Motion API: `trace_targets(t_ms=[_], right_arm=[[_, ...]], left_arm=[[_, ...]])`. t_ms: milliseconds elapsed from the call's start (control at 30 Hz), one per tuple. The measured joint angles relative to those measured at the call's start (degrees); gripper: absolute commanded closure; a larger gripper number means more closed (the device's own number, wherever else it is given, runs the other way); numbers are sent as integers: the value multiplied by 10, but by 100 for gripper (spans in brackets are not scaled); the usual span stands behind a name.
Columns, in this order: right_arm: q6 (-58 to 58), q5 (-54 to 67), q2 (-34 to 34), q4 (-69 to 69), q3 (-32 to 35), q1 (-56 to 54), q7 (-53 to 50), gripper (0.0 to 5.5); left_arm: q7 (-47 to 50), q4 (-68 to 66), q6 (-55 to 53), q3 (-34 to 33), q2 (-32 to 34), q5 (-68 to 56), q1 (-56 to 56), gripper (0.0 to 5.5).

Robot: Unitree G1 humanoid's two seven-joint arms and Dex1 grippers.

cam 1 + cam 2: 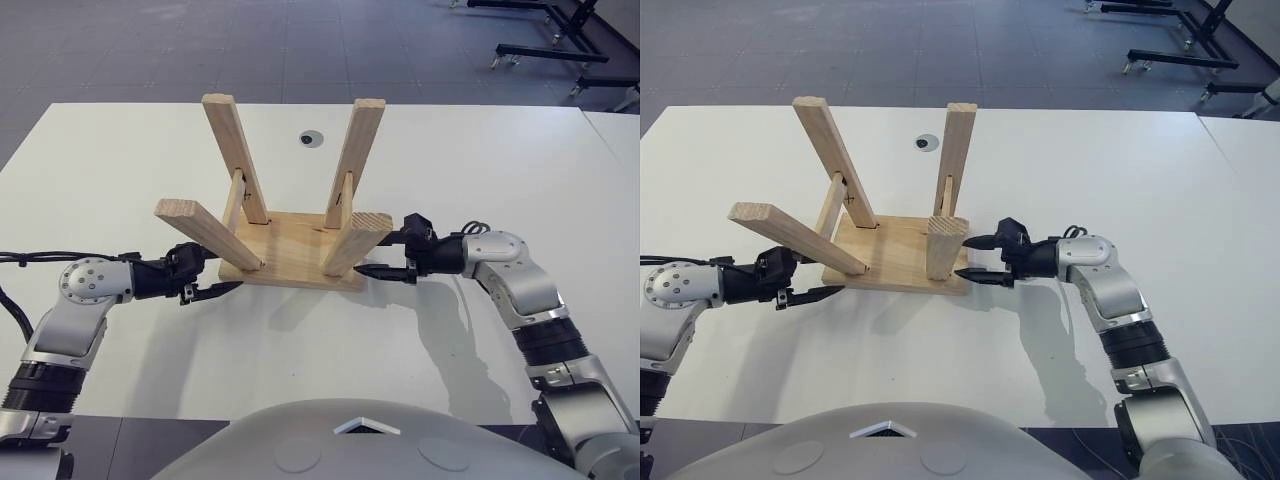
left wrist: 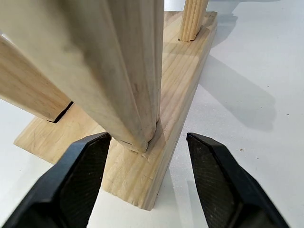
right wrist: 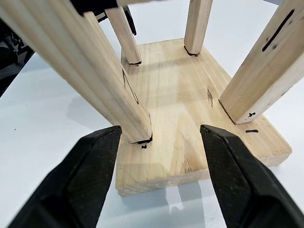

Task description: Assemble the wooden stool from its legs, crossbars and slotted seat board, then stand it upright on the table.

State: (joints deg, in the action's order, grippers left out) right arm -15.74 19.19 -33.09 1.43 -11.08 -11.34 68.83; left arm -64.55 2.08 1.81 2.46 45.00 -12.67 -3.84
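Right claw point(image 1: 962, 258) gapes just beside the upturned stool point(image 1: 895, 255).

Bright, even light from above; soft shadows fall nearward on the table point(image 1: 120, 160)

No legible text or signs

Arms point(image 1: 505, 265) silver-grey, black ribbed joints, black cables point(image 1: 40, 257); gripper fingers point(image 3: 85, 185) black, tapered.
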Motion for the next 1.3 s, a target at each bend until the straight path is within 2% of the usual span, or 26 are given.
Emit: trace_targets(t_ms=[567,833,1033,1067,1300], right_arm=[[-25,-33,43,3,-41,-10,-40,244],[-89,7,15,-95,-35,15,-25,244],[-102,16,14,-115,-36,18,-41,244],[-95,13,17,-107,-36,18,-46,247],[-9,-17,43,-3,-44,18,-50,362]], left_arm=[[29,-27,-14,17,-20,19,25,256],[27,-26,-3,35,-31,20,27,256],[28,-28,-1,37,-32,23,27,256],[27,-28,1,37,-32,23,27,275],[16,-29,1,46,-35,22,37,375]])
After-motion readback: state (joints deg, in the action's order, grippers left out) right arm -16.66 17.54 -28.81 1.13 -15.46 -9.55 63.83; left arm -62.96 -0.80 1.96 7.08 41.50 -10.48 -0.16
